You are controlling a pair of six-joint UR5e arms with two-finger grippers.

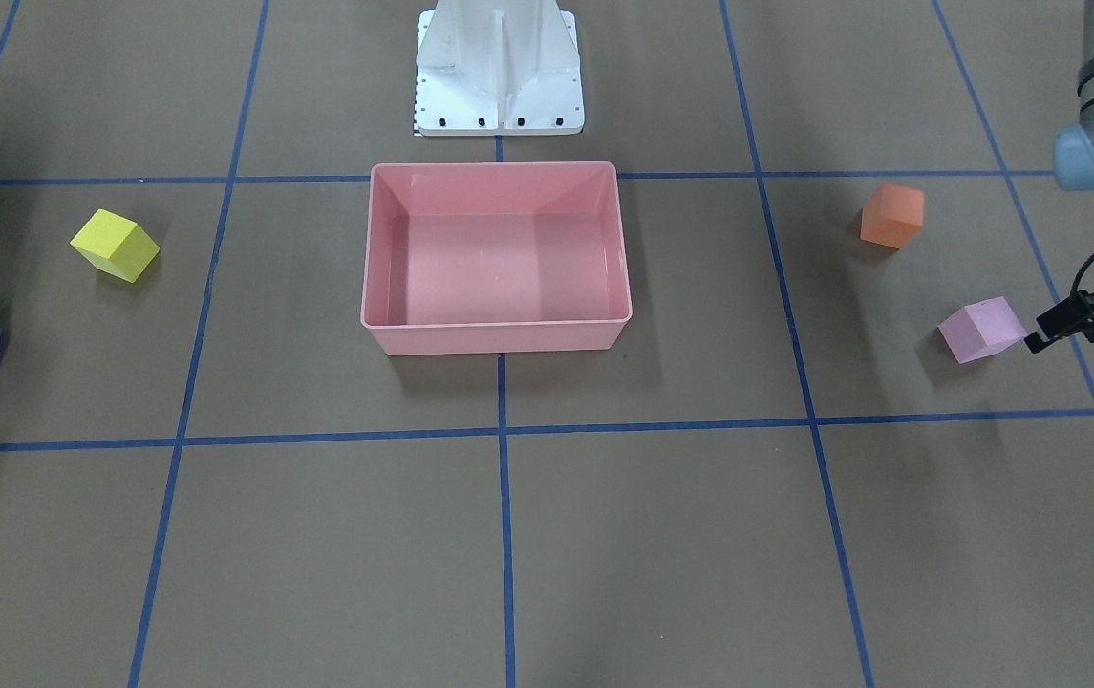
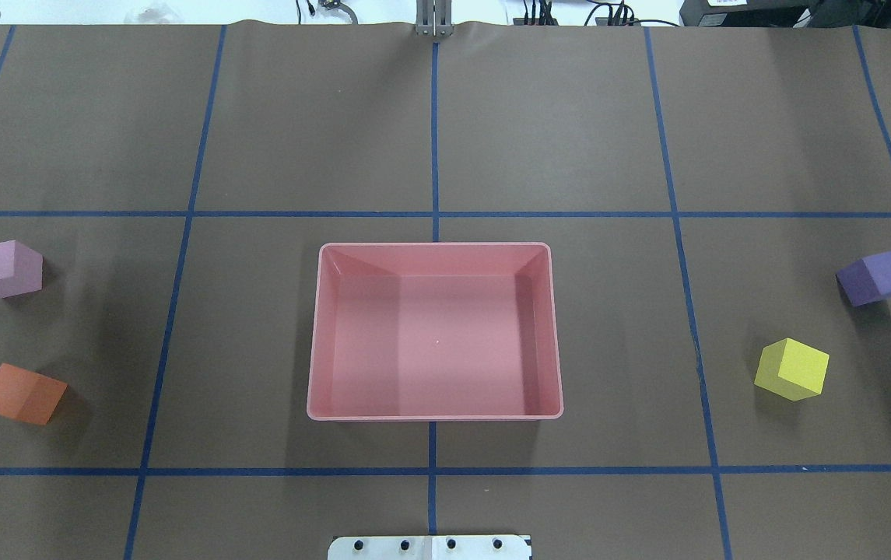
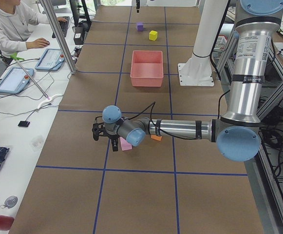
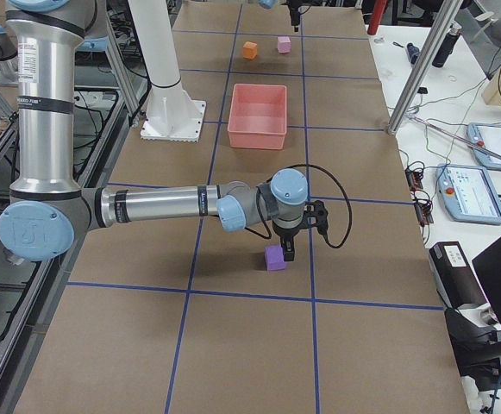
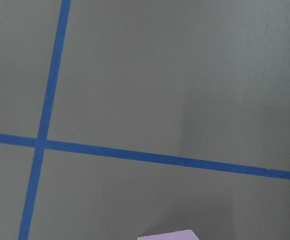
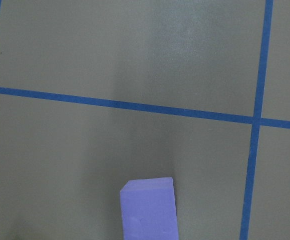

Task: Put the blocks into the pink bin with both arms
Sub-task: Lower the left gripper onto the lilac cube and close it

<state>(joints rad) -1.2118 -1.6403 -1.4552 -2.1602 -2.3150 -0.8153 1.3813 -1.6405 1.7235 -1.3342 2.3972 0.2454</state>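
The pink bin [image 2: 435,410] stands empty at the table's middle, also in the front view [image 1: 497,336]. The pale pink-lilac block [image 1: 983,330] and the orange block [image 1: 891,216] lie on my left side. The yellow block [image 2: 792,369] and the purple block [image 2: 876,278] lie on my right side. My left gripper [image 1: 1048,333] hangs low just outward of the lilac block [image 3: 126,144]; it is open. My right gripper [image 4: 286,252] hangs at the purple block [image 4: 275,258]; it is open. The wrist views show the lilac block's edge [image 5: 168,235] and the purple block [image 6: 149,207], no fingers.
The white base pedestal [image 1: 499,76] stands behind the bin. Blue tape lines grid the brown table. An operator [image 3: 12,27] sits at a side table with tablets, beyond slanted metal posts [image 3: 58,34].
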